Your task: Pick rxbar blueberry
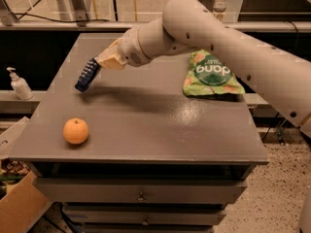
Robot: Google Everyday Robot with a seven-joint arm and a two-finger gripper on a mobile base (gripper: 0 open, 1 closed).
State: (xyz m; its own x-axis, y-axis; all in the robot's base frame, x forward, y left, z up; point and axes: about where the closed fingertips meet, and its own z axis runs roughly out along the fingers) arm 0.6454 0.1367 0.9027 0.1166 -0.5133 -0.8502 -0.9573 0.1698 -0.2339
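Note:
The rxbar blueberry is a dark navy bar with white text. It hangs tilted above the left part of the grey table, its upper end held in my gripper. The gripper is shut on the bar's top end, and the bar's lower end points down and to the left, clear of the tabletop. My arm reaches in from the right across the table's back.
A round orange fruit sits near the table's front left corner. A green snack bag lies at the back right. A white pump bottle stands on a ledge left of the table. Drawers are below the tabletop.

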